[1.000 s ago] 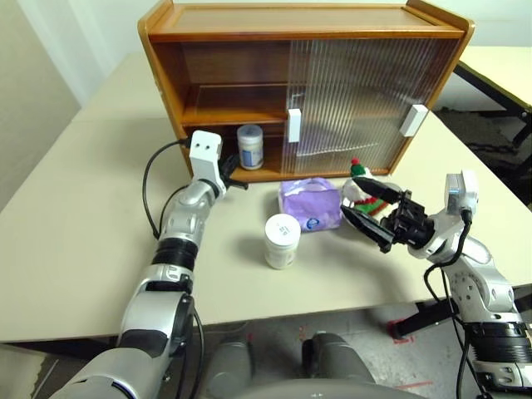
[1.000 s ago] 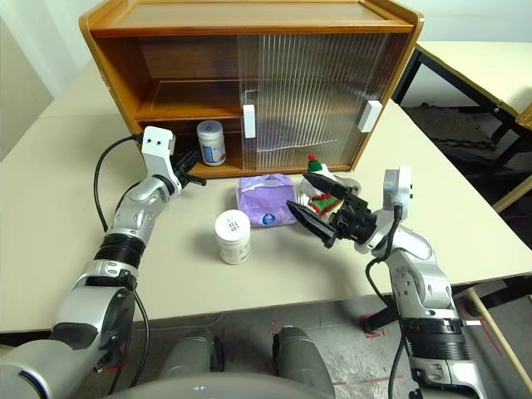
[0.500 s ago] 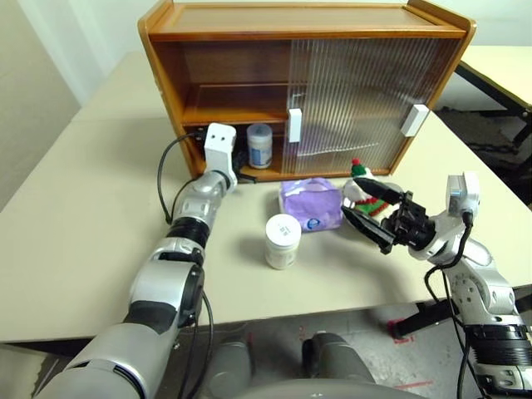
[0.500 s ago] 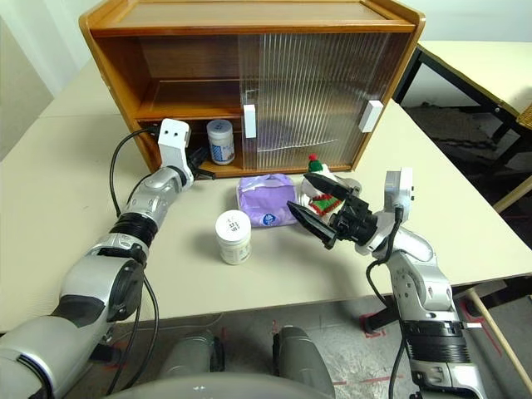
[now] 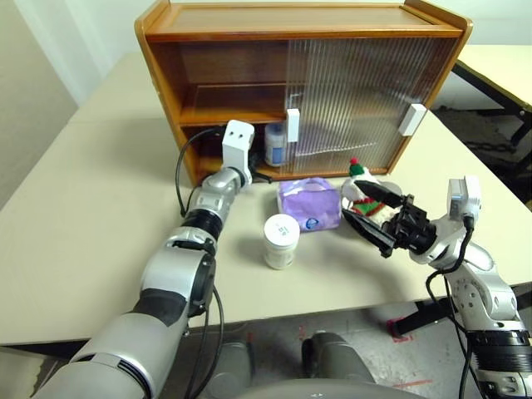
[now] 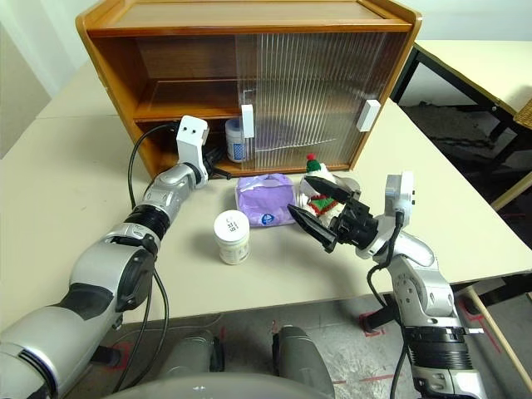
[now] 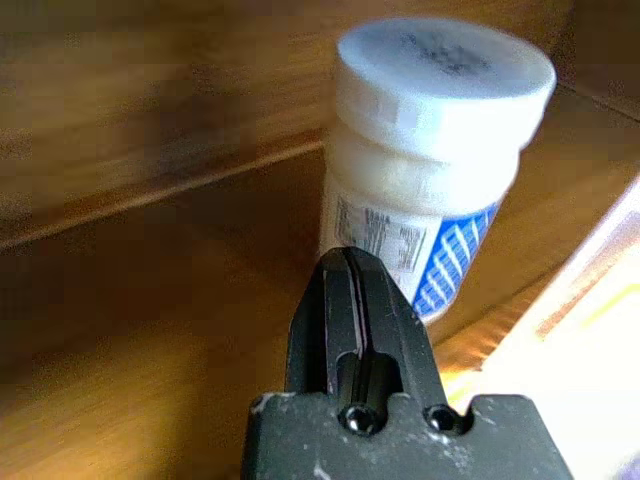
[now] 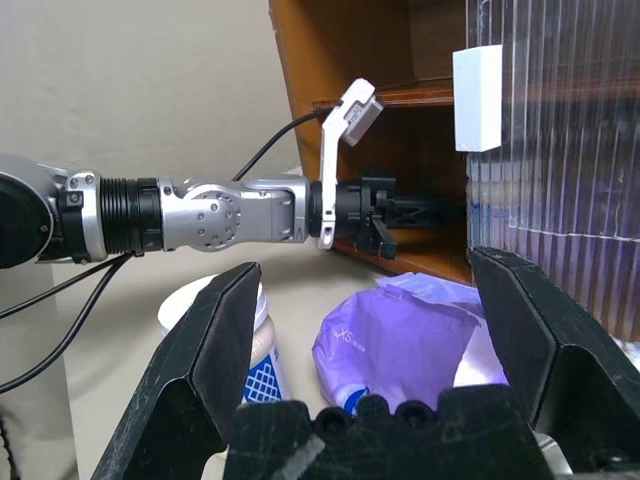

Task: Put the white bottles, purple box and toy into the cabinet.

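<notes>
My left hand [image 7: 352, 300], fingers pressed together and empty, reaches into the cabinet [image 5: 166, 79] beside the shelved bottle [image 5: 275, 144]. Right hand [image 5: 374, 218] gapes wide, nearest the toy [image 5: 359, 187]; purple box [image 5: 309, 204] left of it, second bottle [image 5: 281, 241] nearer on the tabletop [image 5: 83, 216].

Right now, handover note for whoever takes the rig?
Left gripper: shut, empty, inside the cabinet on its bottom level, tips at the bottle standing there.
Right gripper: open, empty, above the table in front of the toy.
Done: one bottle in the cabinet.
Left: second bottle, purple box and toy, all on the table before the cabinet.
</notes>
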{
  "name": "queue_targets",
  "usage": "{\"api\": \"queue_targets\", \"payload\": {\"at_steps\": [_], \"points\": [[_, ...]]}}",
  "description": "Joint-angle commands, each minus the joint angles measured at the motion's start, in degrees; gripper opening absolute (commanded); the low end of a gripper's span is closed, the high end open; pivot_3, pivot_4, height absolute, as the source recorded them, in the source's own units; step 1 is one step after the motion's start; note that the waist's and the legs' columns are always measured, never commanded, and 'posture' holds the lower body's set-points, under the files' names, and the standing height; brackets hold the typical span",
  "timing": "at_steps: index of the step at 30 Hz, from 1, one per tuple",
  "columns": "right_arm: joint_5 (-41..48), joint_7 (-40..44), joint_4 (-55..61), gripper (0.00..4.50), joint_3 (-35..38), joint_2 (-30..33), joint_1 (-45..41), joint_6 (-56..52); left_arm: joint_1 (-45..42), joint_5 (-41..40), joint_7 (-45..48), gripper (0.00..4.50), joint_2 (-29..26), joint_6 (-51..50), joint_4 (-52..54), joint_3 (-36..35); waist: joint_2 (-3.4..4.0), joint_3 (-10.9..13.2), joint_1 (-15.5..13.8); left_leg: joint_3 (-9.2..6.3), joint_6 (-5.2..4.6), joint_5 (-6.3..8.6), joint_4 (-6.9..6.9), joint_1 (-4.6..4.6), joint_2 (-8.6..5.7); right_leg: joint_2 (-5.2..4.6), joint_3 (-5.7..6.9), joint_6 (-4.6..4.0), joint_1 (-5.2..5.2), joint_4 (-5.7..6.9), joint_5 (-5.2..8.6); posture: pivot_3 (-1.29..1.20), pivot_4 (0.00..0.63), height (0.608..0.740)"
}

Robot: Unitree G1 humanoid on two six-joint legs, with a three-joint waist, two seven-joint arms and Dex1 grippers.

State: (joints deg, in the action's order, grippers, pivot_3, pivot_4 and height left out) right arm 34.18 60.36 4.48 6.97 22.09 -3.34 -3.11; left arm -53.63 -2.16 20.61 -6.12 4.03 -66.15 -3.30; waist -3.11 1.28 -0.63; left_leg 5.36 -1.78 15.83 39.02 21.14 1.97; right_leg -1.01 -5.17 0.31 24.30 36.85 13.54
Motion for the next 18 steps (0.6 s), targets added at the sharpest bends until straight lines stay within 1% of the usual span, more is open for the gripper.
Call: {"api": "queue_targets", "payload": {"at_steps": [1,4,7,10,13,15,18], "points": [[-0.1,-0.2,0.5,4.5,0.1,0.3,0.0,0.4,-0.5,0.7,0.8,0.04,0.1,0.6,0.0,0.5,0.0,0.0,0.1,0.0,0.0,0.0,0.0,-0.01,0.0,0.0,-0.01,0.0,0.0,0.0,0.0,0.01,0.0,0.74],[-0.1,-0.2,0.1,4.5,0.2,0.4,-0.2,0.4,1.2,0.1,1.6,0.04,-1.2,0.6,2.2,0.0,0.0,0.0,0.4,-0.01,0.0,0.0,0.0,-0.01,0.0,0.0,-0.01,0.0,0.0,0.01,0.0,0.01,0.0,0.74],[-0.1,0.0,-0.3,4.5,0.4,0.6,-0.6,0.4,4.6,-1.2,3.9,0.04,-3.1,1.0,6.9,-0.8,0.01,0.0,1.2,-0.02,0.0,0.0,0.0,-0.01,0.0,0.0,-0.03,0.0,0.0,0.04,0.0,0.04,0.0,0.74],[-0.1,0.2,-0.9,4.5,0.5,0.8,-1.2,0.3,9.5,-3.5,9.0,0.04,-5.5,-0.8,14.9,-1.2,0.01,0.0,1.4,-0.01,0.0,0.0,0.0,-0.01,0.02,0.0,-0.08,-0.01,-0.01,0.09,-0.01,0.05,0.0,0.74],[-0.1,0.5,-1.8,4.5,0.6,0.9,-2.0,0.3,15.0,-6.4,14.5,0.04,-7.8,-4.6,24.3,-1.2,0.02,0.0,1.3,-0.01,0.0,0.0,0.0,-0.05,0.04,0.0,-0.08,-0.03,0.0,0.15,-0.01,0.06,0.0,0.74],[-0.2,0.8,-2.3,4.5,0.5,1.0,-2.5,0.4,20.1,-9.1,22.0,0.42,-11.2,-5.8,31.8,-0.6,0.01,0.0,1.2,-0.01,-0.01,0.0,0.0,-0.11,0.05,-0.01,-0.07,-0.04,0.0,0.18,-0.02,0.07,0.0,0.74],[-0.3,1.1,-3.3,4.5,0.5,1.0,-3.4,0.5,27.1,-13.8,32.2,1.33,-16.7,-8.6,40.8,-0.9,0.02,0.0,1.3,0.01,-0.01,-0.01,0.0,-0.16,0.12,0.0,-0.08,-0.07,-0.01,0.2,-0.02,0.08,0.0,0.74]]}}
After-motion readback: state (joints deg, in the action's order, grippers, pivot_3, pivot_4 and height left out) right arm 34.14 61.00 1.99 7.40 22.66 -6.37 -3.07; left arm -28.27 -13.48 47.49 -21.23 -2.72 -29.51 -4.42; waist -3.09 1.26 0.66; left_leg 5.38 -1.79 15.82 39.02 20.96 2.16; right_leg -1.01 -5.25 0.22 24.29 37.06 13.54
